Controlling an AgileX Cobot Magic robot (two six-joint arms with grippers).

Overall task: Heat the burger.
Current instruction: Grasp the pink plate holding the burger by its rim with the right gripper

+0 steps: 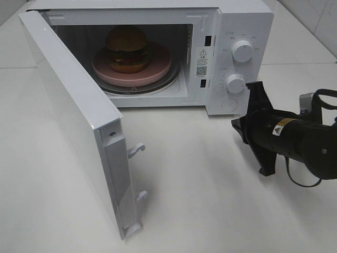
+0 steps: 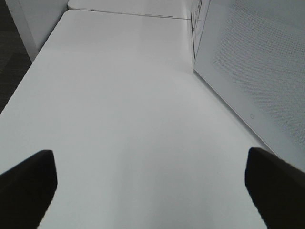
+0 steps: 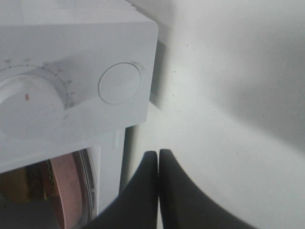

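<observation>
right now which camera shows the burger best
The exterior high view: the burger sits whole on the pink plate inside the open microwave. The right wrist view catches only a blurred sliver of it; the left wrist view shows none.

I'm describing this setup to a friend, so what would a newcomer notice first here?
The white microwave stands at the back of the table with its door swung wide open. Inside, the burger sits on a pink plate. The right gripper, shut, is beside the control panel.
</observation>
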